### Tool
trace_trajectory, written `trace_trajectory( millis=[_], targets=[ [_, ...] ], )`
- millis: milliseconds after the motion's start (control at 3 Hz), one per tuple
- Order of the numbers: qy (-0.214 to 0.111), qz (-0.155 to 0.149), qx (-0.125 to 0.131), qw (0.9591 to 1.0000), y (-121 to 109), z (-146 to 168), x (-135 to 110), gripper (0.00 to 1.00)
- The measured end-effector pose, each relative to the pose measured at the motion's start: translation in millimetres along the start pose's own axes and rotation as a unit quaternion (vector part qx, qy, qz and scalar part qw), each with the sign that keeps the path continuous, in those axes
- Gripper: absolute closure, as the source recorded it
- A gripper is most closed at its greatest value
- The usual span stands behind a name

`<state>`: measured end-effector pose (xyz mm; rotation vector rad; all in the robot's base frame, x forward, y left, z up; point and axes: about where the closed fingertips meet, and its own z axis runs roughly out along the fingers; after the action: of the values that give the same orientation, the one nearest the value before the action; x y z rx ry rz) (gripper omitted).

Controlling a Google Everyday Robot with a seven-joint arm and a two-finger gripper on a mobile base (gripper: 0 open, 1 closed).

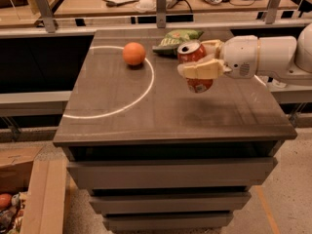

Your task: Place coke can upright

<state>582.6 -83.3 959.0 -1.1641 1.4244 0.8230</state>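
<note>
The red coke can with a silver top is held nearly upright, a little above the dark table top, right of centre. My gripper reaches in from the right on a white arm and is shut on the can, one cream finger across its front and the other behind it. The can's base hangs just above the surface, its shadow below it.
An orange sits at the back left inside a white circle line. A green chip bag lies at the back centre, just behind the can. A rail with posts and a cluttered desk stand behind the table. Boxes stand on the floor at the left.
</note>
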Motion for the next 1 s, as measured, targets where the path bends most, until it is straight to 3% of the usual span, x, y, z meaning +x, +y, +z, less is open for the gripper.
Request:
trace_trajectory(
  millis=[667, 1000],
  targets=[
    [-0.046, 0.043, 0.015, 0.9979, -12.5, 0.2, 29.2, 1.0],
    [-0.05, 0.049, 0.017, 0.9974, -16.7, 3.3, 41.1, 1.0]
  ],
)
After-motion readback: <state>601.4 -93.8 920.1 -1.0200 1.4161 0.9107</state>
